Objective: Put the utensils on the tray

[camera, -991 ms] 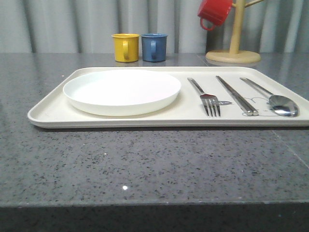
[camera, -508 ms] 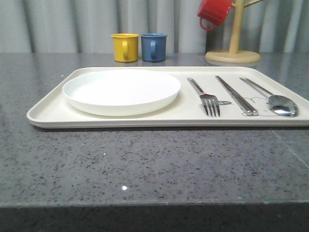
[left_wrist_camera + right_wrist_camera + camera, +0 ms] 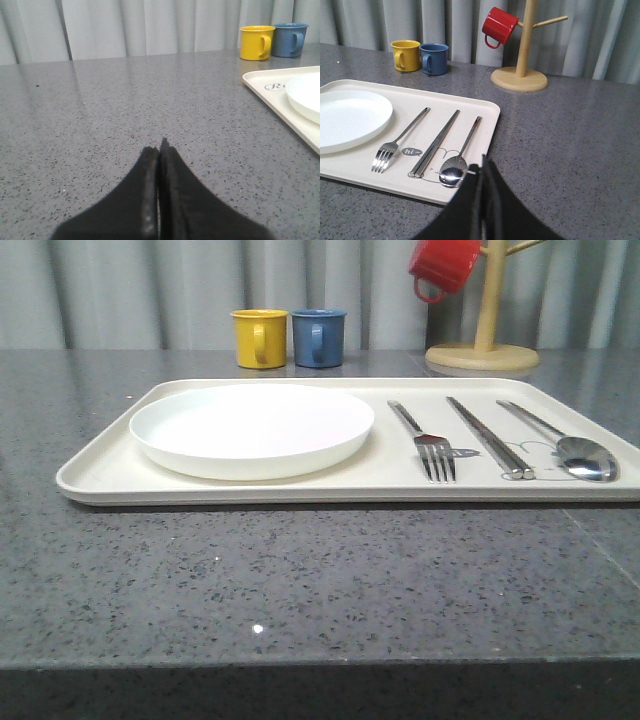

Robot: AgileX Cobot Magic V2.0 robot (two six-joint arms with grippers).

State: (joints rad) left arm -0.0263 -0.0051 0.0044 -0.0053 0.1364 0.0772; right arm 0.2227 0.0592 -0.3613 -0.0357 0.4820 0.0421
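The cream tray [image 3: 100,475] lies across the grey table. On it sit a round white plate [image 3: 252,427] at the left, then a fork [image 3: 428,443], a pair of chopsticks [image 3: 490,437] and a spoon [image 3: 575,448] side by side at the right. In the right wrist view the fork [image 3: 400,141], chopsticks [image 3: 436,143] and spoon [image 3: 460,160] lie on the tray [image 3: 485,125], and my right gripper [image 3: 483,165] is shut and empty beside the tray's near right corner. My left gripper [image 3: 159,146] is shut and empty over bare table, left of the tray [image 3: 272,90].
A yellow mug [image 3: 259,338] and a blue mug [image 3: 319,337] stand behind the tray. A wooden mug tree [image 3: 483,345] at the back right carries a red mug [image 3: 443,264]. Bare grey stone lies in front of the tray and to both sides.
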